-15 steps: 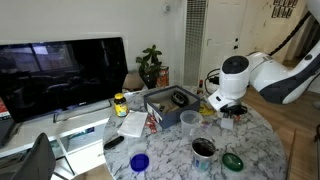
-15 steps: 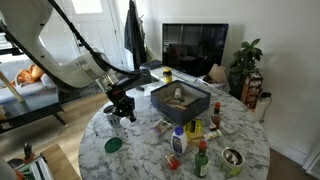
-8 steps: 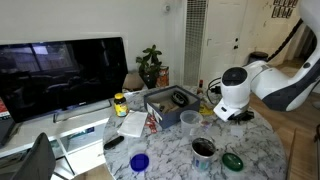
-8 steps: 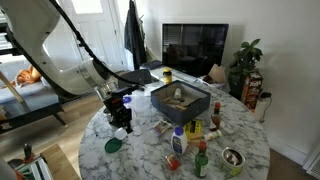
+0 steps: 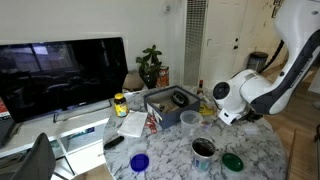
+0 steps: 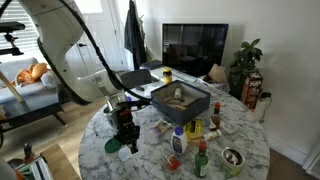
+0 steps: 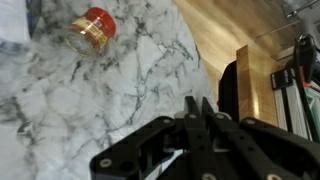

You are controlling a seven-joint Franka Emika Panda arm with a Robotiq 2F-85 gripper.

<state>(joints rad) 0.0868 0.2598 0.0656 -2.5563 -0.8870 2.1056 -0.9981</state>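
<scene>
My gripper [image 7: 194,103] is shut, its two black fingertips holding a thin, whitish round lid between them. It hangs low over the white marble table [image 7: 120,80], near the rim. A small jar with a red lid [image 7: 93,28] lies on the marble ahead of the fingertips, well apart from them. In an exterior view the gripper [image 6: 126,142] sits just beside a green round lid [image 6: 113,146] at the table's edge. From the opposite side the gripper [image 5: 229,117] points down above the same green lid [image 5: 232,160].
A dark open box [image 6: 180,100] stands mid-table. Bottles [image 6: 178,142], a metal bowl [image 6: 232,160], a clear cup [image 5: 190,121], a dark cup [image 5: 203,150] and a blue dish [image 5: 139,162] crowd the table. A TV [image 5: 60,75] and plant [image 5: 151,65] stand behind.
The arm has swung downward and toward the table's edge, bringing the shut gripper close to the green lid. The jaws stayed shut throughout.
</scene>
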